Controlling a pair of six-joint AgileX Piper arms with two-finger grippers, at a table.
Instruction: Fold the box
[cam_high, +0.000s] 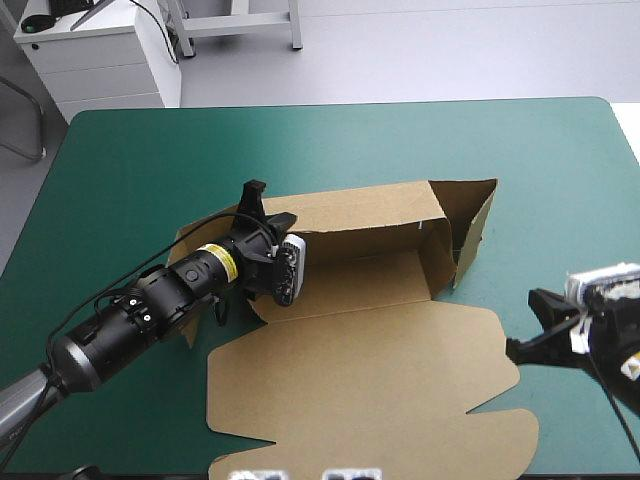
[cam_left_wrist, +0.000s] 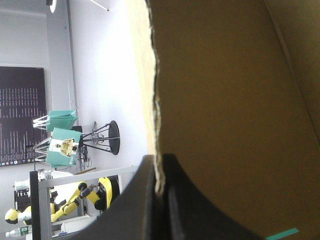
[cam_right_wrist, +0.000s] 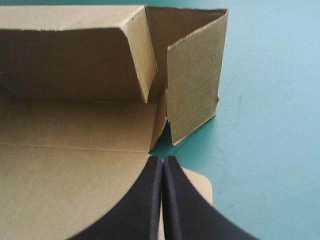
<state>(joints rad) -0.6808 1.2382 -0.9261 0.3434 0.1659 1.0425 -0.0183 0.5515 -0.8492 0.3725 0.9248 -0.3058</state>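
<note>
On the teal-green cover (cam_high: 130, 180), mid-table, I see the brown box (cam_high: 380, 370), far wall raised and lid flat on the near side, light stiff board best pinched at an edge, my left gripper (cam_left_wrist: 160, 162) clamping the far wall's edge near its left end, my right gripper (cam_right_wrist: 162, 162) clenched empty just right of the lid.

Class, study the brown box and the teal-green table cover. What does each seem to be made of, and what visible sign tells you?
The box: brown cardboard, matte and unprinted; sharp fold creases and a ragged, fibrous cut edge show it. The cover: a smooth, matte teal-green sheet with faint scuffs, perhaps rubber or vinyl; the look leaves that open.
</note>
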